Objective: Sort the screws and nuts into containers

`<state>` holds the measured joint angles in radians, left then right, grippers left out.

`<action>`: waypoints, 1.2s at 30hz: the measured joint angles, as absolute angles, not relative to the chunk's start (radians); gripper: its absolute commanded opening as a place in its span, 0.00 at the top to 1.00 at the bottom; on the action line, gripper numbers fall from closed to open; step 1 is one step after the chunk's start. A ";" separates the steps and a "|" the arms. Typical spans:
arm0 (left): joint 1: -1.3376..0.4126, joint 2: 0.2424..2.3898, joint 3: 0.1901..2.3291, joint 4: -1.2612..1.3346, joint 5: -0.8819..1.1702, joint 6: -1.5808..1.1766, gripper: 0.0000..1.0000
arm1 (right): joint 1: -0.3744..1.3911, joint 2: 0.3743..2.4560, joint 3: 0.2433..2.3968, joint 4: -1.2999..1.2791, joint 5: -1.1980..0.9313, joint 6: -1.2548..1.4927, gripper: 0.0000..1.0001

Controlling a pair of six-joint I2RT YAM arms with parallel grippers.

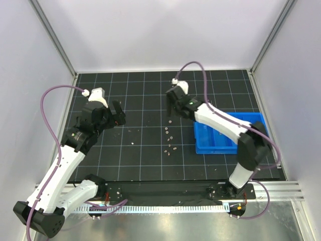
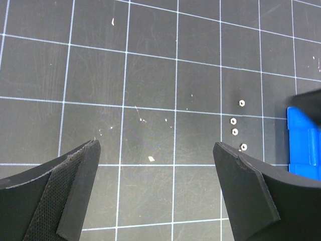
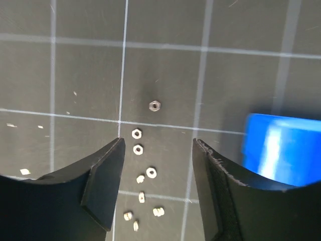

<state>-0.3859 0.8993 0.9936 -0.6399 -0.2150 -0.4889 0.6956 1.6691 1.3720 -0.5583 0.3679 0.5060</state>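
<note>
The right pincer [image 3: 158, 142] is open, with its two black fingers [image 3: 103, 186] wide apart, and it holds nothing. It hangs over a black mat [image 3: 251, 75] with white lines. In the gap below it lie the nuts [image 3: 138, 149], four little rings in a loose line. More small bits [image 3: 142, 197] lie just beside them, too tiny to tell if they are nuts or screws. The blue tray [image 3: 281, 148] is to the right of the nuts, near them but not touching, and it looks blurry here.

The left pincer [image 2: 156, 146] is open too and holds nothing. It hangs over the left part of the mat, well apart from the nuts. A pale speck [image 2: 151, 158] lies on the mat between its fingers.

From above, the nuts sit in the middle of the mat between the two arms. The tray lies on the right side, and the right arm [image 1: 220, 123] reaches across it
</note>
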 measured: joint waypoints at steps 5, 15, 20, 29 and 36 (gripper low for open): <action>-0.386 0.890 0.994 -0.640 -0.212 -0.489 0.00 | 0.704 1.861 1.379 -0.528 0.334 0.507 0.46; -0.386 0.887 0.994 -0.640 -0.198 -0.489 0.00 | 0.700 2.012 1.415 -0.485 0.292 0.506 0.51; -0.385 0.888 0.993 -0.640 -0.198 -0.489 0.00 | 0.700 2.020 1.448 -0.469 0.293 0.506 0.52; -0.386 0.888 0.993 -0.640 -0.198 -0.489 0.00 | 0.700 2.071 1.505 -0.489 0.316 0.508 0.56; -0.385 0.888 0.992 -0.640 -0.198 -0.489 0.00 | 0.700 2.075 1.505 -0.501 0.329 0.511 0.64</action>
<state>-0.3855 0.8879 0.9920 -0.6399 -0.1982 -0.4889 0.6998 2.0754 1.5055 -0.5014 0.3286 0.5106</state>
